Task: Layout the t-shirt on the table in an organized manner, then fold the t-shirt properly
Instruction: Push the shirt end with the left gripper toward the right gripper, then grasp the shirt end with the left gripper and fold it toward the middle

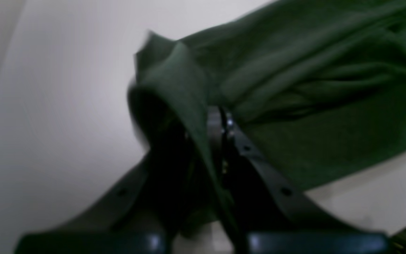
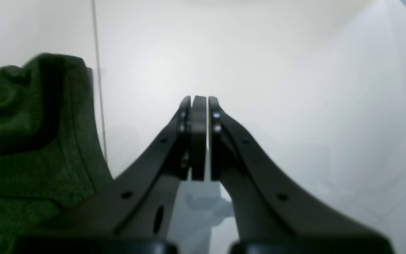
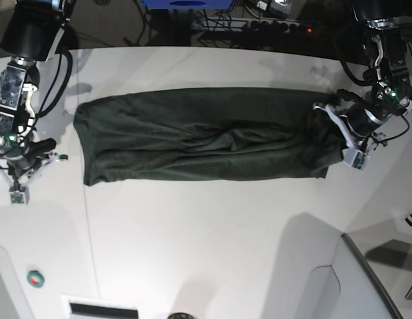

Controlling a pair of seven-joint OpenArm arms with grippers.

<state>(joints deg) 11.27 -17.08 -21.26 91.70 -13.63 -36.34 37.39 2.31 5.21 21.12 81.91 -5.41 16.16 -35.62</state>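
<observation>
The dark green t-shirt point(image 3: 206, 136) lies stretched left to right across the white table point(image 3: 206, 246), creased through its middle. At the shirt's right end in the base view, my left gripper point(image 3: 331, 117) is shut on a fold of the fabric. In the left wrist view that fold drapes over my left gripper point(image 1: 210, 121) and hides one finger, while the t-shirt point(image 1: 312, 106) spreads away to the right. My right gripper point(image 2: 198, 102) is shut with nothing in it, hovering over bare table beside the t-shirt point(image 2: 23, 134). It stands off the shirt's left end.
A thin dark seam line point(image 2: 99, 91) runs across the table next to the shirt's edge. A small green round object point(image 3: 35, 278) sits near the front left. A grey panel point(image 3: 372, 279) stands at the front right corner. Cables and equipment point(image 3: 259, 23) lie behind the table.
</observation>
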